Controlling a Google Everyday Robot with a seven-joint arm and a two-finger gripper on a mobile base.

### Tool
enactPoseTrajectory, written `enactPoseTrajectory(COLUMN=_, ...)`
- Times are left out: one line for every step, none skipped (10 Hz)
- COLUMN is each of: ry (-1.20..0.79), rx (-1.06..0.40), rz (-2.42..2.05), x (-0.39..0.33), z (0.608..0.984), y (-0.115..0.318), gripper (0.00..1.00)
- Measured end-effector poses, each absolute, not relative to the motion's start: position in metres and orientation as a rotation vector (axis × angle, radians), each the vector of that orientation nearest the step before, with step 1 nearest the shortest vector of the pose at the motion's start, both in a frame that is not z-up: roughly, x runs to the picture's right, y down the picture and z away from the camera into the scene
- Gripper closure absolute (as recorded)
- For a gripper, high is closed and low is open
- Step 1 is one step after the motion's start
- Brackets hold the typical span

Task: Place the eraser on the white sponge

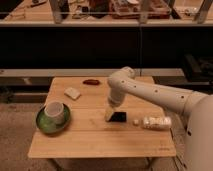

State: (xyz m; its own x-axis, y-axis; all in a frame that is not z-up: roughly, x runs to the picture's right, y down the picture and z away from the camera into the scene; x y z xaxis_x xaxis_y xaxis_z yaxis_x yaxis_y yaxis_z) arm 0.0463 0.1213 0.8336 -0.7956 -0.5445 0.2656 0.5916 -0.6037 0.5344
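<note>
1. Eraser (pixel 119 116), a small black slab, lies flat on the wooden table (pixel 100 142), near the gripper (pixel 110 114).
2. The gripper is up above the table. It cannot be told if it is spread, pressed together or pinching the eraser.
3. The white sponge (pixel 72 92) sits well apart from the gripper, left of it and farther back.
4. A white cup (pixel 54 110) on a green plate (pixel 46 127) stands far left of the gripper.

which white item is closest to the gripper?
The white cap of the lying bottle, just beside the eraser where the gripper is; the white sponge and cup lie farther away.
</note>
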Motion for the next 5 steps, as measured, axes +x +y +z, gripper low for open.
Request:
enactPoseTrajectory(ry=-0.747, rx=-0.084, rz=-2.344, x=0.046, z=0.841, y=0.130, gripper=0.20)
enactPoseTrajectory(ry=-0.687, rx=-0.081, rz=-2.355, x=0.045, z=0.845, y=0.133, gripper=0.20)
enactPoseTrajectory(ry=-0.616, rx=-0.081, rz=-2.363, x=0.042, z=0.848, y=0.137, gripper=0.20)
enactPoseTrajectory(ry=-0.589, rx=-0.084, rz=-2.368, x=0.042, z=0.849, y=0.139, gripper=0.20)
enactPoseTrajectory(ry=-0.559, rx=-0.091, rz=-2.368, x=0.044, z=0.852, y=0.141, gripper=0.20)
